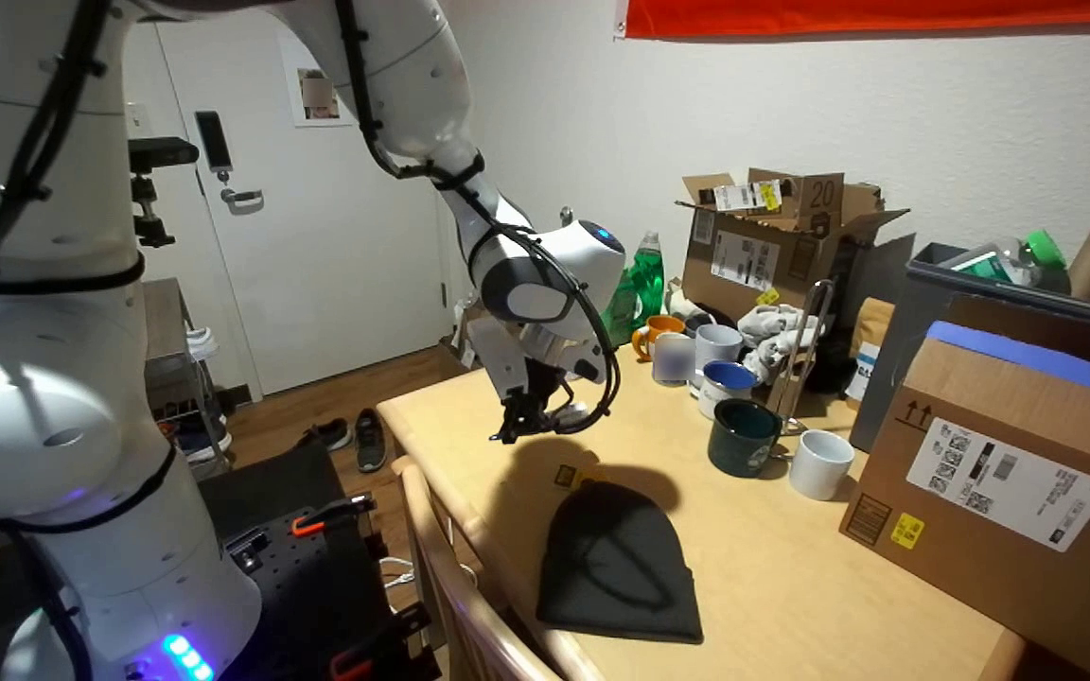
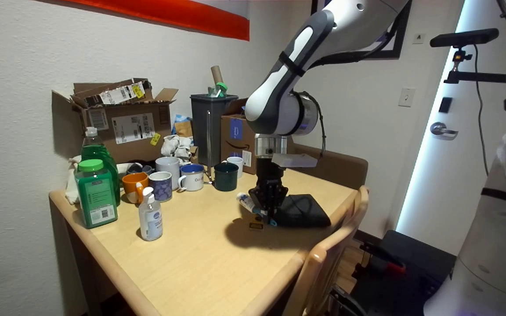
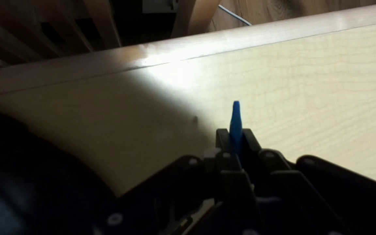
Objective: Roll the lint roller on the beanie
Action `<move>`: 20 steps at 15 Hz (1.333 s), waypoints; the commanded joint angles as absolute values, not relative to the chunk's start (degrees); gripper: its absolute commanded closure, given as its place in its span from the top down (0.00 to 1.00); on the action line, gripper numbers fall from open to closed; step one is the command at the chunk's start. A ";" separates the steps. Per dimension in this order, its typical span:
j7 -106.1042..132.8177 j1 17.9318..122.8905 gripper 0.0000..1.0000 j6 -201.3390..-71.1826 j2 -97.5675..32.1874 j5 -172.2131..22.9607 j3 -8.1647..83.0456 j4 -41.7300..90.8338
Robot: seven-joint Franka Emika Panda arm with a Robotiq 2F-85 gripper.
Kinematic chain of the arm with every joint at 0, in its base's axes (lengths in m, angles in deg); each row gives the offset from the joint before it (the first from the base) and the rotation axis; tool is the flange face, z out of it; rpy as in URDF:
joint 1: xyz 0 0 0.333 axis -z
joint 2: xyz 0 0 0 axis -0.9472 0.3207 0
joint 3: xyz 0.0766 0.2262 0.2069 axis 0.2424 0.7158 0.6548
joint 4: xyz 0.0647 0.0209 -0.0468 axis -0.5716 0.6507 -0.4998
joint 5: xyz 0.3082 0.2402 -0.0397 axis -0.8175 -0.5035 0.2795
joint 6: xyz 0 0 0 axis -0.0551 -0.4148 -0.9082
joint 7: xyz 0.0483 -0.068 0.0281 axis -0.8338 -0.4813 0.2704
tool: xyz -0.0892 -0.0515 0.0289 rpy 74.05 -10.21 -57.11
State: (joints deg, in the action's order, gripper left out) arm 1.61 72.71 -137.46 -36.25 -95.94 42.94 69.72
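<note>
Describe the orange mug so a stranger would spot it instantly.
Start at the wooden table and find the tall bottle of green liquid near the wall. The orange mug stands close to it; of the mugs there, it alone is orange.

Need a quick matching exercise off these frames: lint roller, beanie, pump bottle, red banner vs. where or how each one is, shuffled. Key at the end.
Things
1. lint roller
2. beanie
3. pump bottle
4. red banner

Place or state
A. up on the wall
B. black, lying on the table
C. see-through, standing upright
D. clamped in the gripper

Pairs: 1-D, 2-B, 3-C, 4-A
</note>
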 commanded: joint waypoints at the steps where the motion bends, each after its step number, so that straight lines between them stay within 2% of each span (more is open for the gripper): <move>1: 4.87 70.67 0.03 -137.00 -35.24 -94.62 44.54 67.21; 11: 8.17 67.77 0.03 -136.31 -27.85 -90.98 45.38 60.08; 20: 7.35 69.01 0.03 -144.18 -18.67 -91.77 45.77 55.64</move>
State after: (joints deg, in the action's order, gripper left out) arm 6.13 68.18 -143.23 -20.54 -92.39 45.30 57.43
